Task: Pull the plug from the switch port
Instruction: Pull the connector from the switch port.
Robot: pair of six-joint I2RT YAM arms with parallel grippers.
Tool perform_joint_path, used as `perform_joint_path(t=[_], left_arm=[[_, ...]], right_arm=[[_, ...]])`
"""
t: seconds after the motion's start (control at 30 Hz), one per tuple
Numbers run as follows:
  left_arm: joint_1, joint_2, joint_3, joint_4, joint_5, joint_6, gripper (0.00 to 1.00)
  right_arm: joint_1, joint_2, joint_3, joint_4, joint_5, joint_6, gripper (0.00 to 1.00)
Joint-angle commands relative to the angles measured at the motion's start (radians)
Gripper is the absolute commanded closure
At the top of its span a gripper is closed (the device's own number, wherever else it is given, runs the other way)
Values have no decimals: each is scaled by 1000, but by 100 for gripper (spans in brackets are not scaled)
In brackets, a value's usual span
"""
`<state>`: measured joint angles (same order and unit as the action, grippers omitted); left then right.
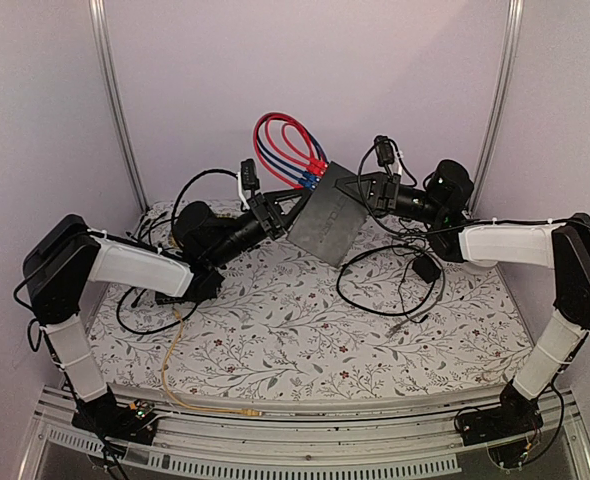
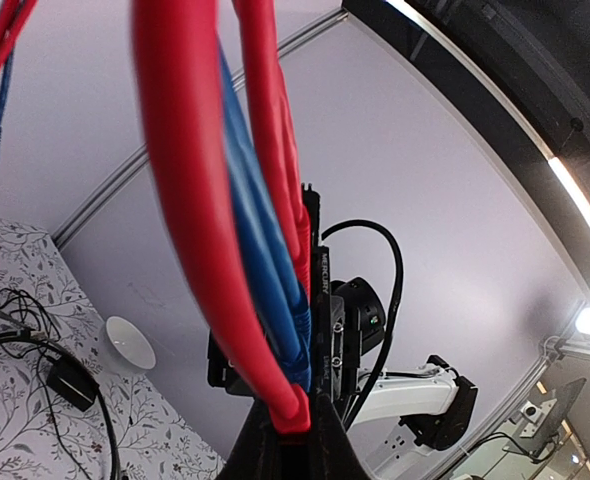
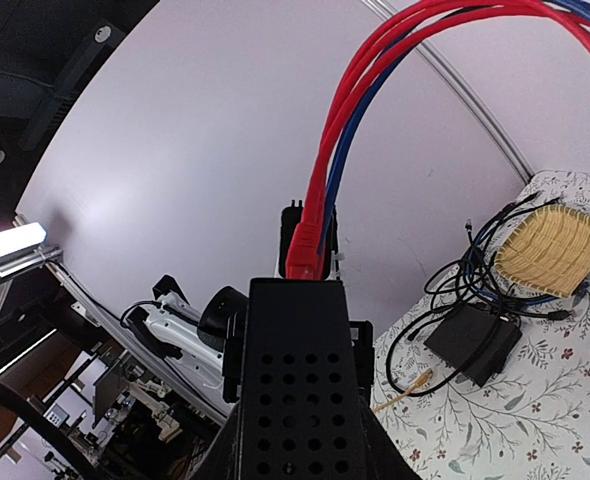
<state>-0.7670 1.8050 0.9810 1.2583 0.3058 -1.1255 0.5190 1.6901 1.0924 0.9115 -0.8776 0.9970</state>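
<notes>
1. White walls stand behind a flowered cloth [image 1: 305, 330]; the switch [image 1: 325, 218] is held tilted in the air above the cloth's far part, between the two claws.
2. The right claw [image 1: 367, 190] is closed narrow on the switch's right corner. In its wrist view the perforated face is seen running away from the camera.
3. The left claw [image 2: 293, 440] is shut at the switch's left edge. It appears to be clamped on the red plug [image 2: 291, 408], which is seated in the row of ports on that thin edge.
4. Red cables [image 1: 280, 140] and blue cables [image 2: 260, 260] are looped up and behind the switch from the same row.
5. The step in hand is judged to be the pull itself. The plug is best drawn straight out along the port's axis, away from the switch's edge, and not bent sideways.
6. A latch tab probably has to be pressed first; otherwise the switch may be dragged out of the right claw.
7. The switch is best braced firmly by the right claw, so that the pull is taken by the plug alone.
8. The port itself is hidden behind the plug, and no latch tab can be made out.
9. The left claw is cut off at the bottom of its own view, so the exact contact cannot be confirmed. The blue cables' ends are blurred there.
</notes>
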Motion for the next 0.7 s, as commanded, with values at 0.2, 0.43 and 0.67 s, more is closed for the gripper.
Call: perform_joint_path(t=[0.2, 0.43, 0.67], left_arm=[[28, -51, -21, 89, -85, -6, 100], [16, -60, -53, 110, -171, -10, 100], [6, -42, -56, 130, -196, -20, 100]], right_arm=[[-2, -57, -13, 118, -12, 4, 98], [-1, -53, -17, 132, -7, 9, 98], [-2, -48, -22, 152, -5, 24, 98]])
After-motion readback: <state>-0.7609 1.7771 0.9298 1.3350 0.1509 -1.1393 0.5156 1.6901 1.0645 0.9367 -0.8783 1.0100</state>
